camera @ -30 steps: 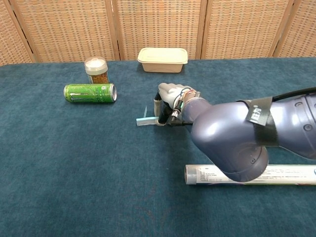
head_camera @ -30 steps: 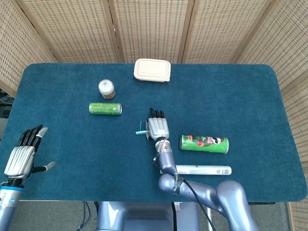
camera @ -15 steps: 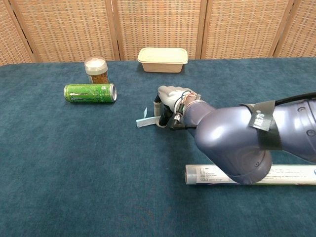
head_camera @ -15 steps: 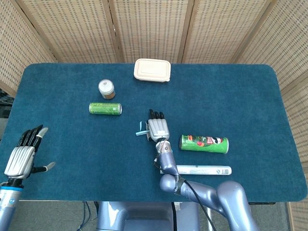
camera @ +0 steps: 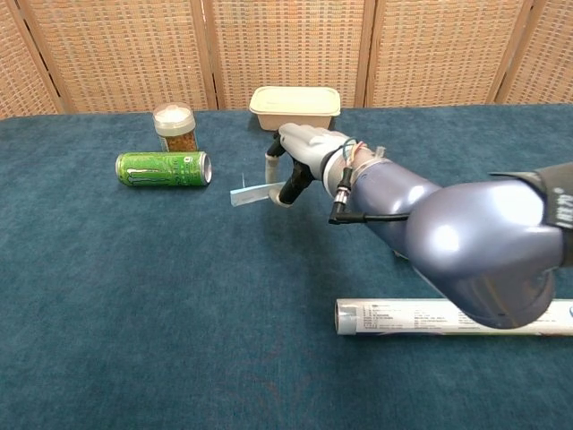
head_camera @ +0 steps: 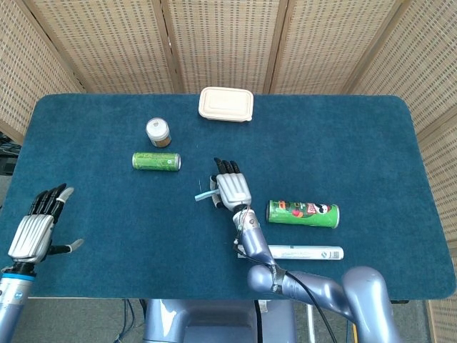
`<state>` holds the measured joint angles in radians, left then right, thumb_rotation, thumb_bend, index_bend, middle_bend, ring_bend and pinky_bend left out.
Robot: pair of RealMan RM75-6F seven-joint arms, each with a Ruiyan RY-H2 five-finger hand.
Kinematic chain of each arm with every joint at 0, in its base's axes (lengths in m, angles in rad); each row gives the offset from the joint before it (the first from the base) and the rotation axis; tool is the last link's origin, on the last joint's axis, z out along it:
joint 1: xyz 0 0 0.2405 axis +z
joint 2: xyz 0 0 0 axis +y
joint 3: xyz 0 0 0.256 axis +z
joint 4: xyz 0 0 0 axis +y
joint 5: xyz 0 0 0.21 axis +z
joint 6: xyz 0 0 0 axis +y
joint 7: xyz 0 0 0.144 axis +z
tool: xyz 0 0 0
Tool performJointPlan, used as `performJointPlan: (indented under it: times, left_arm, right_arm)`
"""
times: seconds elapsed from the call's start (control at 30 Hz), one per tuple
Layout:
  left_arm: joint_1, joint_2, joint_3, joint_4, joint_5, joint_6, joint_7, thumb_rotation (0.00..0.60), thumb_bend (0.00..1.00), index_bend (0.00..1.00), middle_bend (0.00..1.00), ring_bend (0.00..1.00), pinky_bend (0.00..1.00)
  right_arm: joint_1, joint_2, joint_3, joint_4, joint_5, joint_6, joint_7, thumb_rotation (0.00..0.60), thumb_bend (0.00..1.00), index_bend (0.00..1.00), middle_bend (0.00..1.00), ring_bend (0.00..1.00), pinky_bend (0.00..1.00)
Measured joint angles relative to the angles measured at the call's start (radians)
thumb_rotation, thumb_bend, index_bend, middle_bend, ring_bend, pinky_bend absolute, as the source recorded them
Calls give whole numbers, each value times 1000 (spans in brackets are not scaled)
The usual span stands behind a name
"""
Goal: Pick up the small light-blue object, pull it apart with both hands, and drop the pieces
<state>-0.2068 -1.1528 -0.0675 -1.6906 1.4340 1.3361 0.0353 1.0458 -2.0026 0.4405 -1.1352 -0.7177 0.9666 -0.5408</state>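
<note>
The small light-blue object (camera: 250,193) is a thin flat strip, lifted off the table and pinched in my right hand (camera: 298,159) near the table's middle. In the head view the strip (head_camera: 204,194) pokes out to the left of my right hand (head_camera: 230,189), whose back faces the camera. My left hand (head_camera: 36,227) hovers at the near left edge of the table, fingers spread and holding nothing; the chest view does not show it.
A green can (head_camera: 156,161) lies on its side left of the right hand, with a small jar (head_camera: 158,131) behind it. A cream lidded box (head_camera: 226,103) sits at the back. A Pringles tube (head_camera: 303,213) and a white tube (head_camera: 301,252) lie to the right.
My right hand has risen off the table and shifted slightly left and back, taking the light-blue strip up with it. The left hand has barely moved.
</note>
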Motion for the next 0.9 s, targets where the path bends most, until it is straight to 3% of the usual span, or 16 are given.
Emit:
performJointPlan:
  times: [0.1, 0.17, 0.27, 0.47, 0.7, 0.9]
  left_arm:
    - [-19, 3, -20, -3, 16, 3, 2, 600, 0, 0, 115, 90, 38]
    - [-39, 3, -39, -4, 26, 5, 7, 600, 0, 43, 281, 253, 171]
    - [-77, -3, -72, 0, 42, 4, 14, 600, 0, 167, 429, 382, 347]
    - [-178, -32, -122, 43, 75, -51, 20, 600, 0, 301, 612, 513, 563]
    - [-321, -95, -162, 104, 82, -184, 63, 600, 1, 350, 722, 603, 648]
    - [-415, -149, -190, 122, 32, -292, 161, 600, 120, 352, 729, 611, 656]
  right_arm:
    - [-35, 68, -20, -108, -68, 36, 17, 600, 569, 678, 41, 0, 0]
    - [-60, 119, -35, -182, -110, 59, 27, 600, 569, 678, 41, 0, 0]
    - [-91, 189, -55, -271, -160, 86, 33, 600, 569, 678, 41, 0, 0]
    - [-127, 271, -89, -370, -209, 120, 17, 600, 569, 678, 41, 0, 0]
    - [-134, 302, -108, -440, -218, 137, -32, 600, 570, 678, 41, 0, 0]
    - [-126, 309, -114, -476, -201, 145, -72, 600, 584, 678, 41, 0, 0]
